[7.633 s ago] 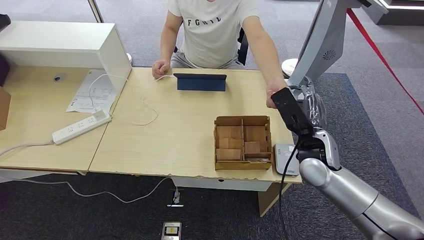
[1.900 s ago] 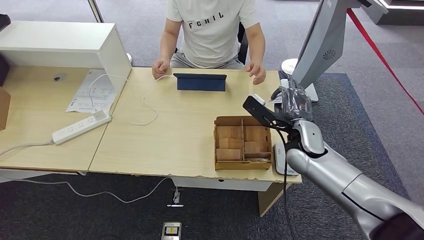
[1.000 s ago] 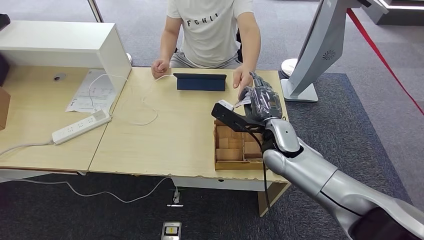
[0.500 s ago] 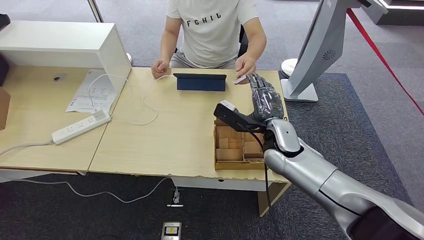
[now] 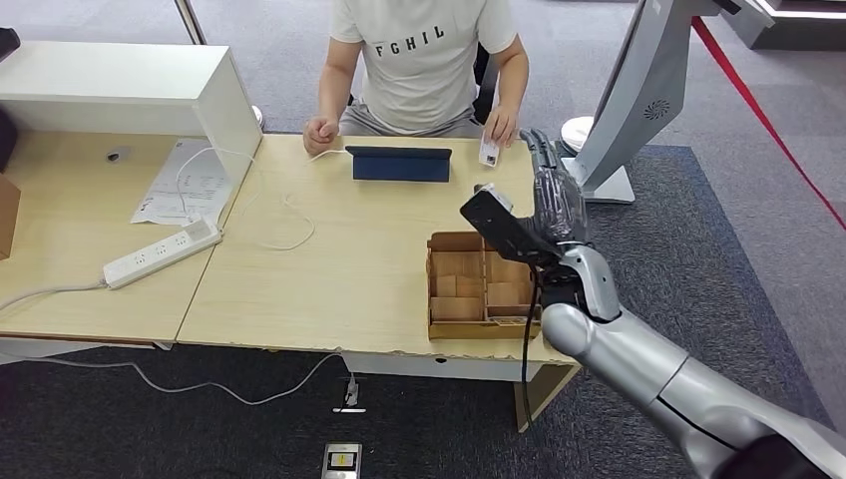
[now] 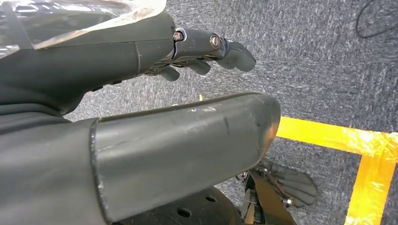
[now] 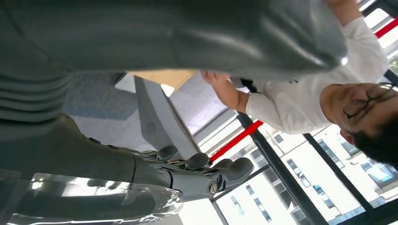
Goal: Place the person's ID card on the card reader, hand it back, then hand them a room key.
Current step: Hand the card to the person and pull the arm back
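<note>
Head view: the right hand [image 5: 555, 200] hangs above the far edge of the wooden compartment box [image 5: 485, 284], fingers stretched out, holding nothing. The ID card [image 5: 489, 152] is in the person's hand [image 5: 498, 128], beyond the box beside the blue tablet [image 5: 399, 163]. The box's compartments hold tan cards, probably the room keys. Reaching in, the hand could snag a divider and shift the box.

Left wrist view: the left hand [image 6: 141, 75] hangs over carpet, fingers loosely extended, holding nothing.

Right wrist view: the right hand's fingers [image 7: 206, 173] are spread and bare.
</note>
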Available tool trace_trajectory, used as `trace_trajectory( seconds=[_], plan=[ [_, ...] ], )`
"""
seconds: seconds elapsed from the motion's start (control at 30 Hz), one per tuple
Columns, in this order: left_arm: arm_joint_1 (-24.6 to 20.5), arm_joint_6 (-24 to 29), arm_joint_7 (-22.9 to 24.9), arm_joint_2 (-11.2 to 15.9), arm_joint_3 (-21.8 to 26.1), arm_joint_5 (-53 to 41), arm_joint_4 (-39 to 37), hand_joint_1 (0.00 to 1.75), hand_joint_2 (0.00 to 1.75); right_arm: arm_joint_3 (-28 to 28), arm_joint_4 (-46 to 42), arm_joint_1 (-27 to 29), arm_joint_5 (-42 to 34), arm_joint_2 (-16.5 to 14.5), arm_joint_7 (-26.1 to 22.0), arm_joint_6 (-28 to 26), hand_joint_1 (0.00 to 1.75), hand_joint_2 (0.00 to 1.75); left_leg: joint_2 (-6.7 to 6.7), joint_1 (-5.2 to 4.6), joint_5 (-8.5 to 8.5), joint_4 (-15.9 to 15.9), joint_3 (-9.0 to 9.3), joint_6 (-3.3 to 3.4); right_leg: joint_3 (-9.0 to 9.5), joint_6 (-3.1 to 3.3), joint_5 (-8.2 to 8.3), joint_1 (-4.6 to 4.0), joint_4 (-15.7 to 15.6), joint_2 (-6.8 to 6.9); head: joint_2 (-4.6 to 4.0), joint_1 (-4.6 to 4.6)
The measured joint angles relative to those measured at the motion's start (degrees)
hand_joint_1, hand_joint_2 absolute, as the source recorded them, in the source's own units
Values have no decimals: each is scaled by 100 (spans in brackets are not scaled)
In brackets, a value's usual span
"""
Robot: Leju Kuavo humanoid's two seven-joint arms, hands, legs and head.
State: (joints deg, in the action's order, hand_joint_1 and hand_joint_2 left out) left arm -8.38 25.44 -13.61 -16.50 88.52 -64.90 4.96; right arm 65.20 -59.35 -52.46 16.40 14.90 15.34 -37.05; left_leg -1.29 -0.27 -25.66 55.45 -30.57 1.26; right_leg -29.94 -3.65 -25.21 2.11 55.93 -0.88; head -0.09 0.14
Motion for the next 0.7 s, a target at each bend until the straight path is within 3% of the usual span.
trace_trajectory(
  seconds=[0.23,0.43,0.63,0.7],
  plan=[
    [2,234,6,0,0,19,-1,0,0,-526,-1492,1022,-258,634,-232,-121,0,0,2,1,-3,0,1,-3,1,0,0,-2,-7,0,0,0],
    [8,423,-70,0,0,70,0,0,0,-762,-2766,1829,404,1301,308,-120,0,0,7,2,-7,-1,-1,-4,1,1,0,-3,-10,-7,0,1],
    [6,505,-163,0,0,70,-1,0,0,-830,-3638,2181,1191,1789,859,-72,0,0,14,2,-8,0,3,-4,-1,2,0,-4,-11,-14,0,1],
    [7,545,-227,-1,0,75,-1,0,0,-830,-3857,2286,1616,1930,1148,9,0,87,16,3,-8,-1,2,-5,-2,3,1,-4,-11,-17,0,1]
  ],
)
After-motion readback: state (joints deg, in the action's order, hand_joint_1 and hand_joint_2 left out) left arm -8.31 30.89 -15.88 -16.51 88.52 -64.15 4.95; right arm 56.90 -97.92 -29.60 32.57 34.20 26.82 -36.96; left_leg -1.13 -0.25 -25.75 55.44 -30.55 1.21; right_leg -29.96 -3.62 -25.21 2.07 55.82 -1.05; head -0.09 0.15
